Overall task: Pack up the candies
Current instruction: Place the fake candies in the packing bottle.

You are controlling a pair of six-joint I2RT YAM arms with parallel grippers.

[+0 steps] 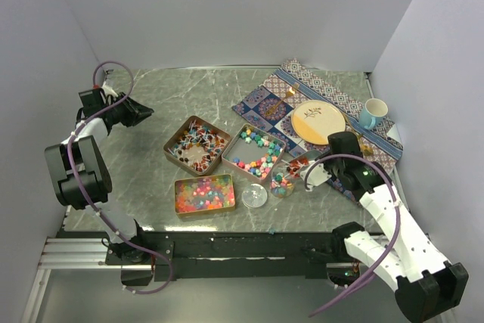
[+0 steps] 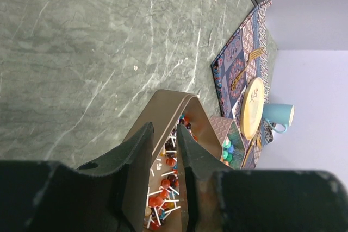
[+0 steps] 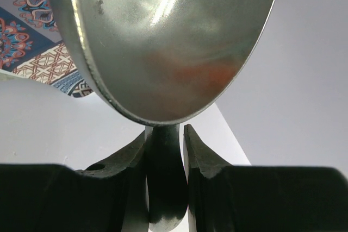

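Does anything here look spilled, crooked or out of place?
Little stands out. The patterned mat lies at a slant to the table edge, and the round lid lies off beside the jar. I see no candies spilled outside the tins.

No text, label, brand, number or sign can be read in any of the three views. The yellow plate (image 1: 330,131) has a small dark drawing in its middle, but it is a leafy sprig, not writing. The patterned cloth (image 1: 265,100) on the tabletop shows only ornament, no letters.
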